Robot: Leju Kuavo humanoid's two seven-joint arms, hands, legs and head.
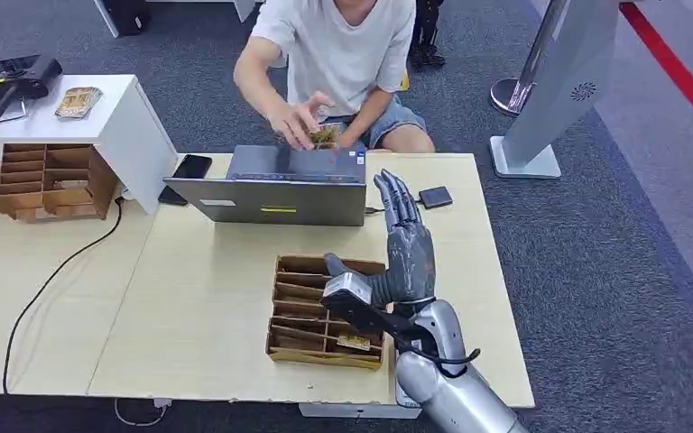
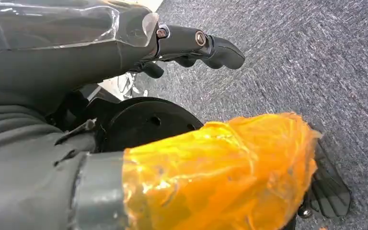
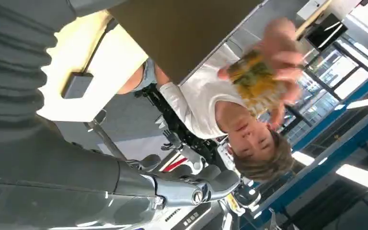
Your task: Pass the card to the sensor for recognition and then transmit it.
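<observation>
While your right hand (image 1: 408, 245) hangs empty, fingers straight and slightly spread, above the brown cardboard divider tray (image 1: 281, 353), the person's hands (image 1: 300, 122) hold the patterned card (image 1: 324, 136) behind the grey laptop (image 1: 280, 185). Judging by this, the handover looks done; next, lower and pick another card. Left hand (image 2: 191, 45): fingers seem extended, nothing held.

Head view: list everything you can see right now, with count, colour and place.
Table: one, pale wood, centre.
Laptop: one, grey, far side of table.
Card tray: one, brown, divided, near edge; a card in a near compartment.
Phone: one, black, left of laptop.
Sensor: one, small, dark, right of laptop.
Second tray: one, brown, left table.
Cards: small stack, yellow-green, in a person's hands behind laptop.
Right hand: grey, fingers extended, holding nothing, over table.
Left hand: dark, over carpet.
</observation>
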